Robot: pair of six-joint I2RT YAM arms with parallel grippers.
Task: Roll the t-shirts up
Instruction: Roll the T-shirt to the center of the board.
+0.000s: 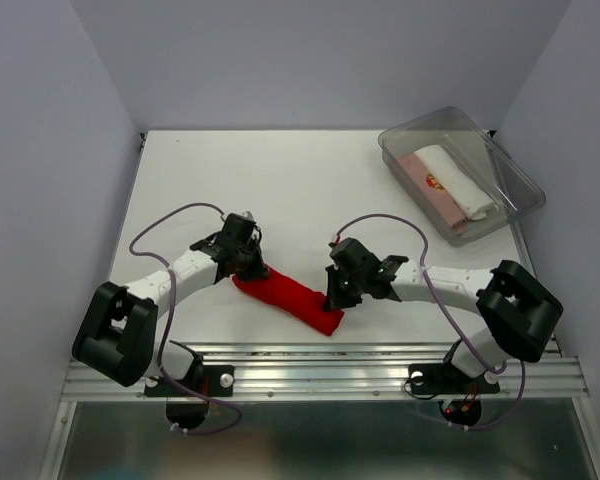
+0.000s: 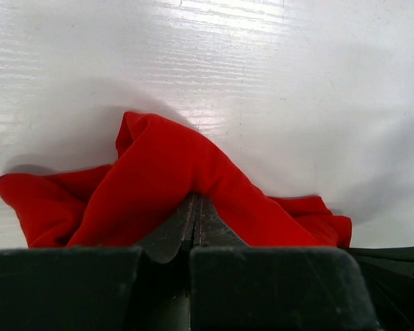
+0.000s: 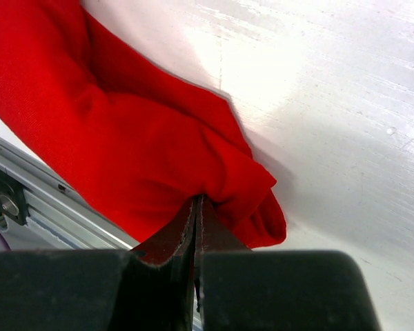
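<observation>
From above, we see the bright red soft cloth t-shirt (image 1: 288, 298) bunched into a long bundle on the white counter (image 1: 280, 180), well apart from the clear plastic bin (image 1: 510, 170). In that bin lie a white cloth roll (image 1: 460, 178) and a pale pink printed cloth roll (image 1: 427, 185), touching.

In the left wrist view, the left gripper (image 2: 195, 207) is clenched on a raised fold at the shirt's end farther from the bin.

In the right wrist view, the right gripper (image 3: 196, 207) is clamped on the bunched end closer to the bin.

Matt red cloth t-shirt (image 1: 288, 299), glossy white table (image 1: 280, 180), clear plastic bin (image 1: 510, 205)
</observation>
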